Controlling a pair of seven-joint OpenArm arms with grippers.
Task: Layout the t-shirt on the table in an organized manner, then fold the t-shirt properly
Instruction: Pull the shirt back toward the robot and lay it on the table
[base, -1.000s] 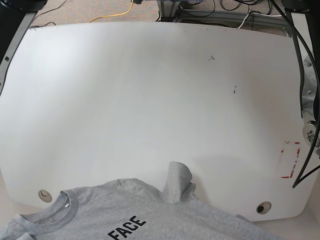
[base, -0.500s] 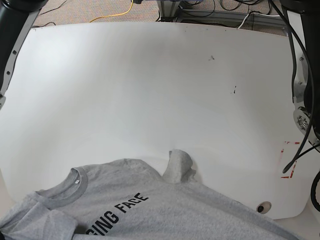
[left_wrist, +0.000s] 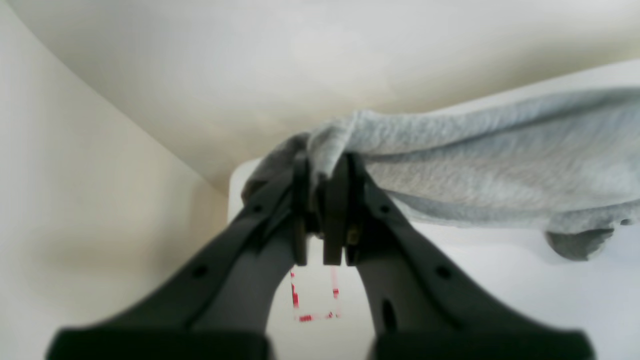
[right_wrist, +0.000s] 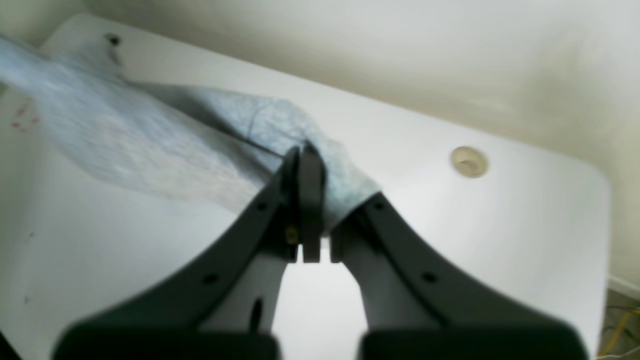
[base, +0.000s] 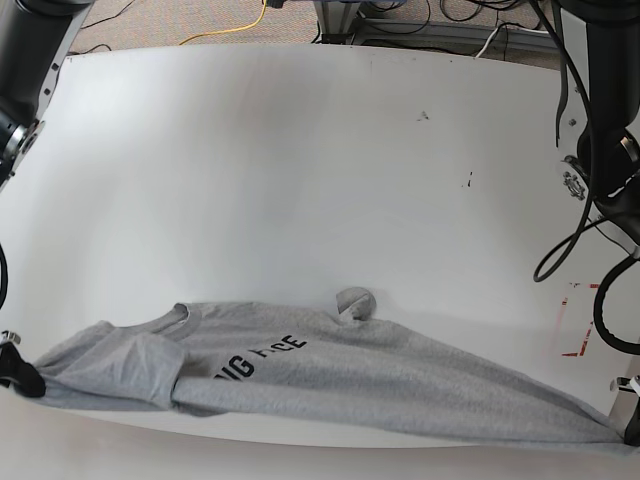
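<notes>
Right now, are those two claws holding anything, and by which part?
Yes. Both grip the t-shirt by its edge: the left claw and the right claw each pinch a bunched bit of cloth at opposite ends.

The large white smooth table (base: 300, 150) with curved edges stood beneath a heather-grey cotton t-shirt (base: 400, 385) with dark block lettering, stretched in the air above its near edge. A red dashed rectangle (base: 580, 320) marked its near right corner.
</notes>
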